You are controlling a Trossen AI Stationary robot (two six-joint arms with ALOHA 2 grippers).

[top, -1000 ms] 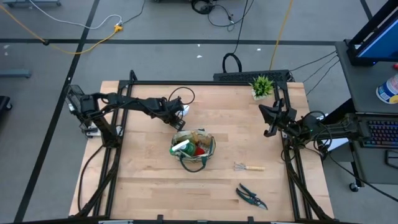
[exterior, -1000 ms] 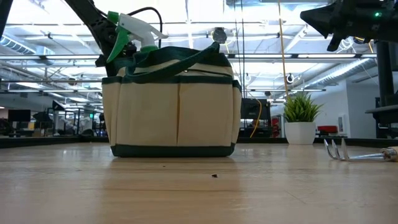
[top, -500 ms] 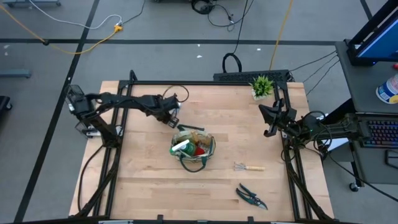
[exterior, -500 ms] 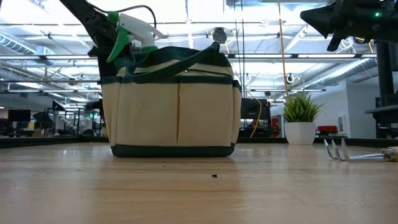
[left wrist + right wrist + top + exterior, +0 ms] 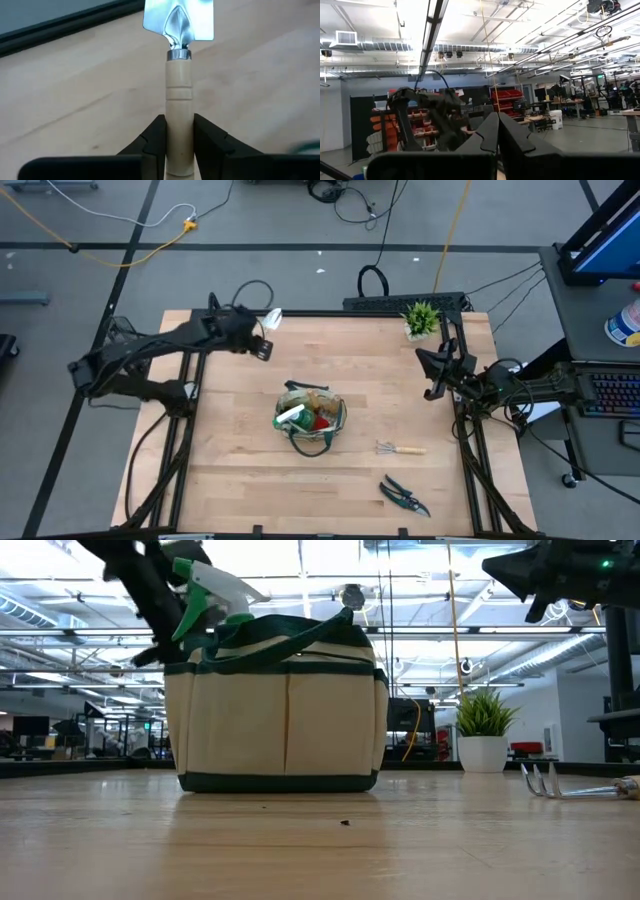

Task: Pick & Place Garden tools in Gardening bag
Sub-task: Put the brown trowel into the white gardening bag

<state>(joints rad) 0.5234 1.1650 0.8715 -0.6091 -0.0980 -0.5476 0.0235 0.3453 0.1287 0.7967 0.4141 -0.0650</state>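
The gardening bag (image 5: 311,418) serves as the landmark: it stands upright near the middle of the table (image 5: 230,470), khaki with dark green trim, its looped handles lying over the open top. Nearest the table's front edge, the dark pruning shears (image 5: 404,495) lie flat, well in front of the bag and off to the right arm's side. A little farther back, the small rake (image 5: 399,448) lies just beside the bag on that same side, its tines pointing toward the bag.

Inside the bag, a green-and-white sprayer (image 5: 292,416) pokes out at the left arm's side, its nozzle rising above the rim in the low view, and a red-and-black item (image 5: 320,421) sits next to it. Dark handles (image 5: 305,387) stick out over the bag's far rim.

Beyond the bag, toward the far left corner of the table, the left gripper (image 5: 262,345) is clamped on the wooden handle of a trowel (image 5: 178,85), whose shiny metal blade points away from the fingers over the bare wood. Well to the right of the bag, the right gripper (image 5: 436,373) hangs raised at the table's edge, fingers pressed together and holding nothing. Farthest back, a small potted plant (image 5: 421,320) stands at the far right corner.
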